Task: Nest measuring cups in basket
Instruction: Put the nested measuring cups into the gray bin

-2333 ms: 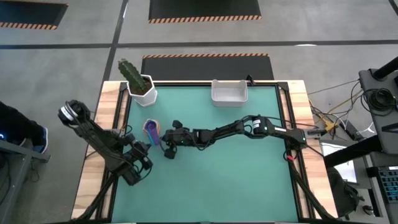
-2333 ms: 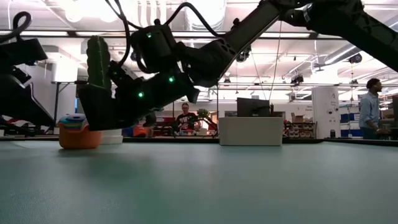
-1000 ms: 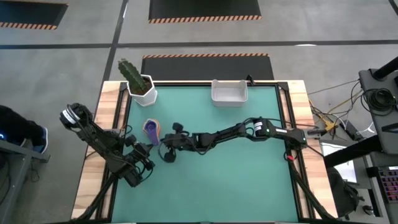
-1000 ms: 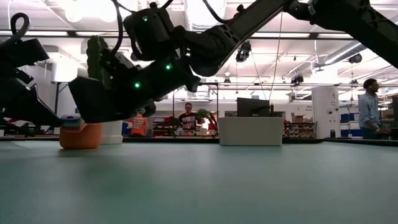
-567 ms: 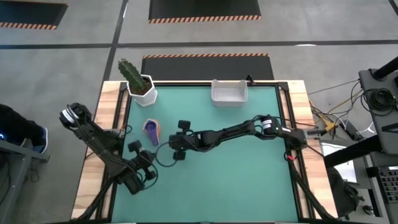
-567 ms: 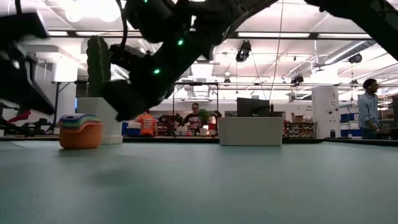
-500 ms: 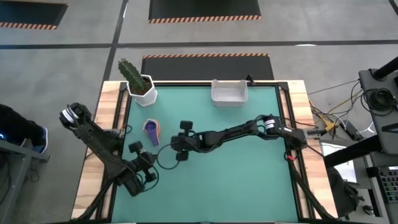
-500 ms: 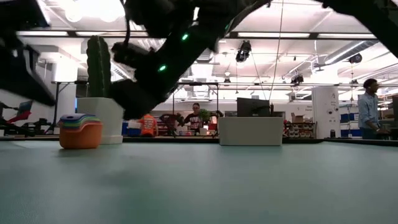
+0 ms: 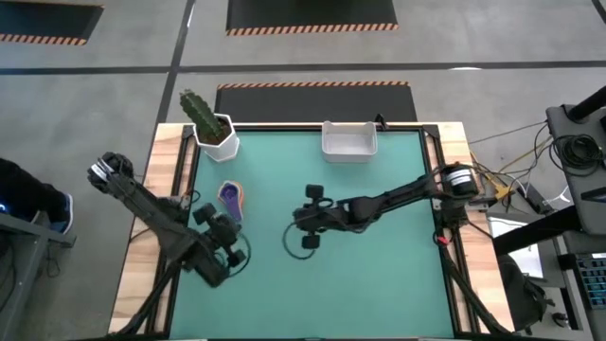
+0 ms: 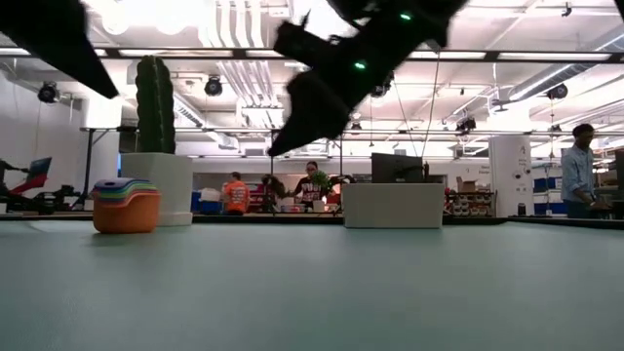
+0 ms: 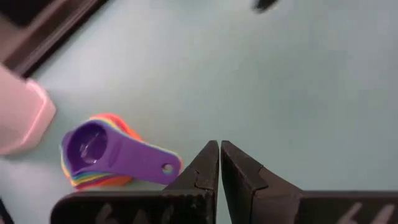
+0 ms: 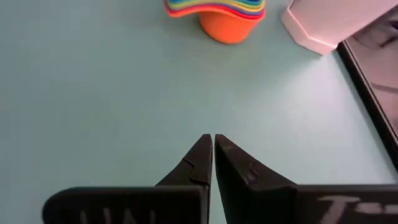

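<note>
1. Measuring cups (image 9: 231,198) sit nested in one stack on the green mat (image 9: 379,275), left side, near the cactus pot (image 9: 217,135). Purple cup on top, orange at the bottom, handles lined up together. Stack also shows in the low view (image 10: 126,206), left wrist view (image 11: 106,154) and right wrist view (image 12: 219,14).
2. White basket (image 9: 349,140) is at the mat's far edge, centre, well apart from the stack. Nothing visible inside from above. In the low view (image 10: 393,205) it stands upright on the mat.
3. Left gripper (image 11: 219,163): fingers pressed together, holding nothing. Arm is at the mat's left edge, gripper (image 9: 230,248) near the stack, not touching it.
4. Right gripper (image 12: 213,154): fingers pressed together, empty. The gripper (image 9: 305,224) hangs over the middle of the mat, between stack and basket, clear of both.
5. People stand in the room behind the table, low view only.
</note>
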